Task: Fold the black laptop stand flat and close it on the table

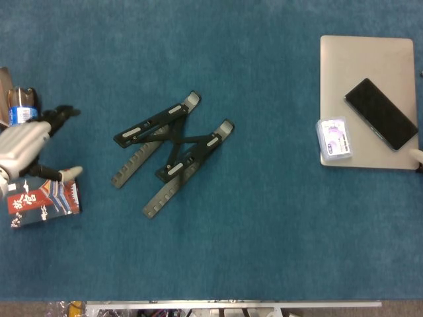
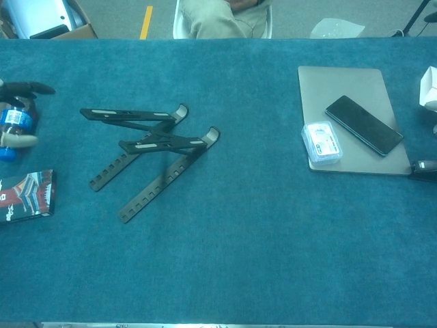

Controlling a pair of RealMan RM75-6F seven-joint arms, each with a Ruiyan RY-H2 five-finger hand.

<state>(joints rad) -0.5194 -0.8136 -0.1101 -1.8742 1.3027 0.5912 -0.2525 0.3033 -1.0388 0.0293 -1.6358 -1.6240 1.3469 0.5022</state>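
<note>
The black laptop stand (image 1: 173, 152) lies unfolded left of the table's middle, its two notched legs spread and its support arms crossed; the chest view shows the stand (image 2: 147, 147) with its arms raised off the cloth. My left hand (image 1: 26, 148) hovers at the far left edge, well clear of the stand, fingers apart and holding nothing. In the chest view only the left hand's fingertips (image 2: 20, 140) show. At the right edge, only a pale tip (image 1: 417, 156) shows that may be my right hand.
A blue-capped bottle (image 1: 21, 105) and a red-and-black booklet (image 1: 43, 197) lie by the left hand. At the right, a silver laptop (image 1: 367, 66) carries a black phone (image 1: 381, 113) and a small clear box (image 1: 334, 140). A person sits beyond the far edge (image 2: 225, 17).
</note>
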